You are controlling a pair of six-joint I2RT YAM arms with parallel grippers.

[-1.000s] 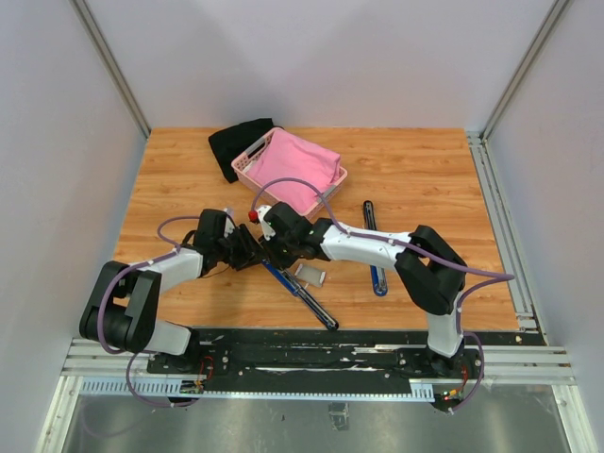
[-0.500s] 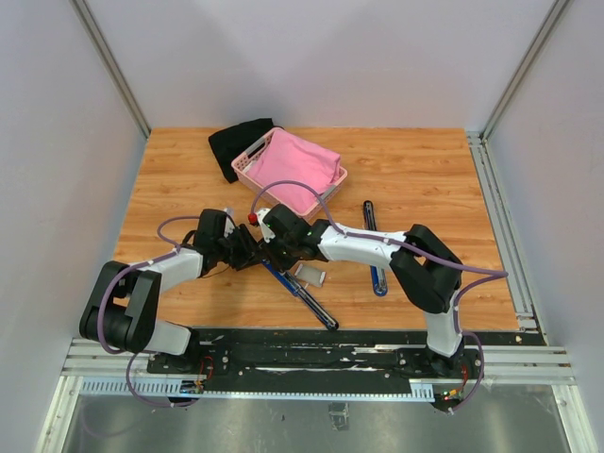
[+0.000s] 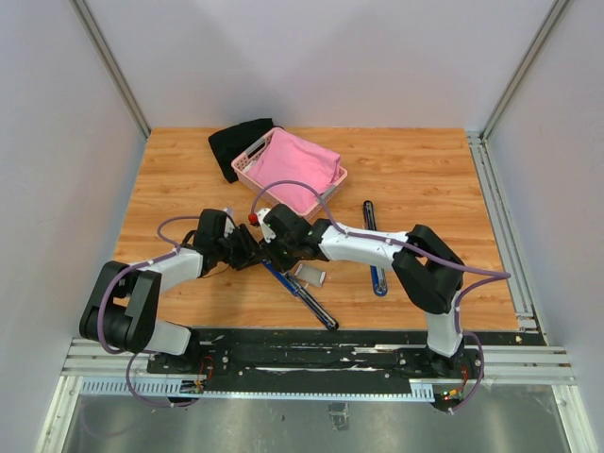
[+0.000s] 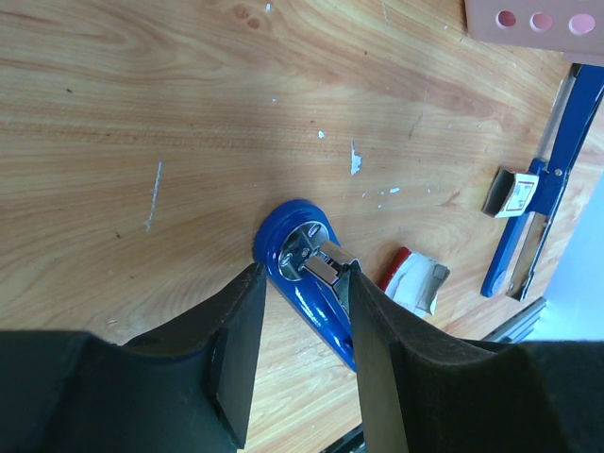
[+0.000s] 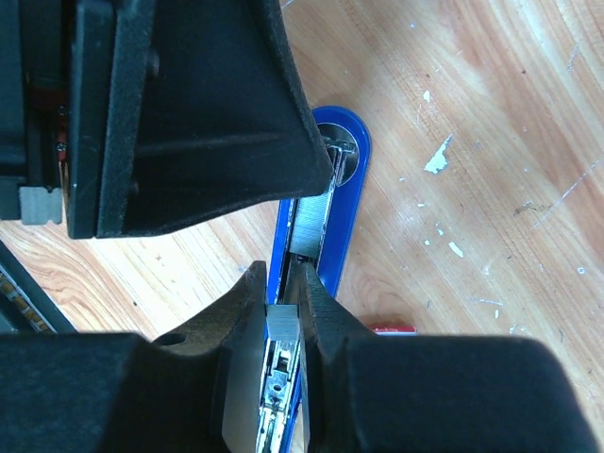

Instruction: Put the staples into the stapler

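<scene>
Right wrist: found right gripper (image 5: 281, 283) pinched on strip of staples over opened stapler (image 5: 342, 198); left gripper (image 4: 302, 278) clamped across its blue rounded end. Noted small box on worktop (image 3: 425, 179) just beside, unheld. Judged step: putting staples into magazine. Next: set held staples in place.

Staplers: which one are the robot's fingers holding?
The middle stapler, between the two arms: the left fingers pinch it, while the right fingers hold staples. The other stapler lies untouched further right.

Blue stapler (image 4: 311, 304); pink basket (image 3: 242, 169)
</scene>
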